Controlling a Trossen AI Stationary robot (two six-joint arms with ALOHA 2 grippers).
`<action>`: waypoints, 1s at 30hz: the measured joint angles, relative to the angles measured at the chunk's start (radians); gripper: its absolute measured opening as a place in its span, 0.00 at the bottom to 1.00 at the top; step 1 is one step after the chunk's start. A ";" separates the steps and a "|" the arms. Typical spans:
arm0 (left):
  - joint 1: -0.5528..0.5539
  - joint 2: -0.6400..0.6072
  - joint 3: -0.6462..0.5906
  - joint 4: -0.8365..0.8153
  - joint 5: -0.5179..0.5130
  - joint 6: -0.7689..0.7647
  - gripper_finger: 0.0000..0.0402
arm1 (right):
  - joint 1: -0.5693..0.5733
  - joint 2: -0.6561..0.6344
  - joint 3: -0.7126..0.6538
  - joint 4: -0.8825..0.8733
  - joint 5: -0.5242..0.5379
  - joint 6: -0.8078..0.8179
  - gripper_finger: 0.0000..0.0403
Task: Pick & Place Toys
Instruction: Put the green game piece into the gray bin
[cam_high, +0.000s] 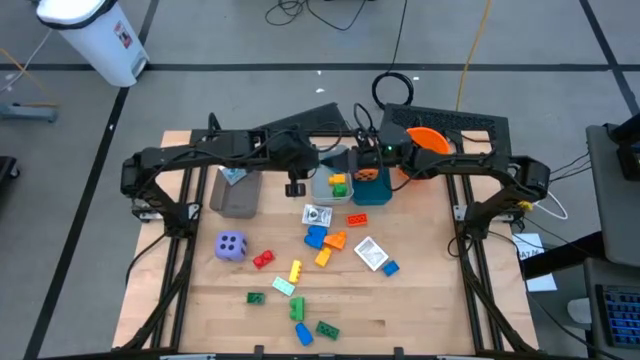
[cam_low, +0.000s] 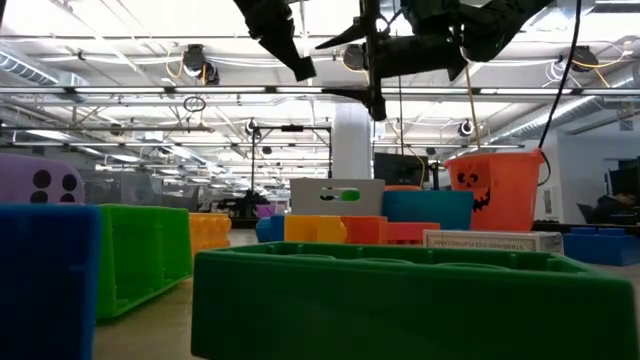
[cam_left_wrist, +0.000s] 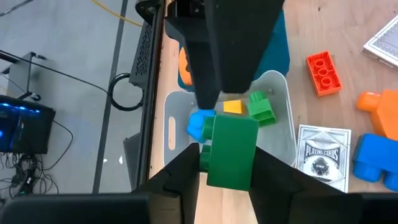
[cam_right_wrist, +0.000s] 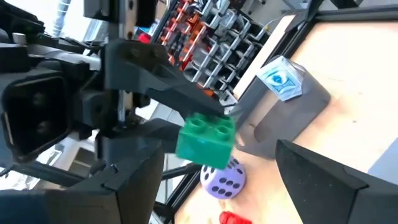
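1. The left gripper (cam_left_wrist: 227, 177) pinches a green studded plastic brick (cam_left_wrist: 231, 152) between its two dark fingers, held in the air at the far middle of the table, above the left edge of a pale grey rectangular bin (cam_left_wrist: 281, 134).
2. The right gripper (cam_right_wrist: 217, 180) hovers just right of it with fingers spread and the brick between them.
3. The brick looks light, hard and stiff, with smooth glossy sides; I judge it could slide in a loose grip but will not crush.
4. The flat opposite side walls, below the studs, seem the best place to clamp it.
5. The bin already holds a yellow brick (cam_left_wrist: 233, 107), a smaller green brick (cam_left_wrist: 262, 109) and a blue brick (cam_left_wrist: 199, 124).
6. More bricks, a purple black-dotted die (cam_high: 231, 246) and white printed packets (cam_high: 370, 253) lie scattered nearer on the table.
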 joint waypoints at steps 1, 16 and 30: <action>0.000 0.004 0.000 0.006 0.000 -0.002 0.27 | 0.001 0.000 0.000 0.000 0.001 0.000 0.74; 0.000 0.030 0.000 0.086 0.026 0.022 0.30 | 0.014 0.017 0.000 0.010 0.018 0.012 0.71; -0.001 0.033 0.000 0.109 0.033 0.019 0.25 | 0.016 0.017 0.000 -0.017 0.017 0.022 0.54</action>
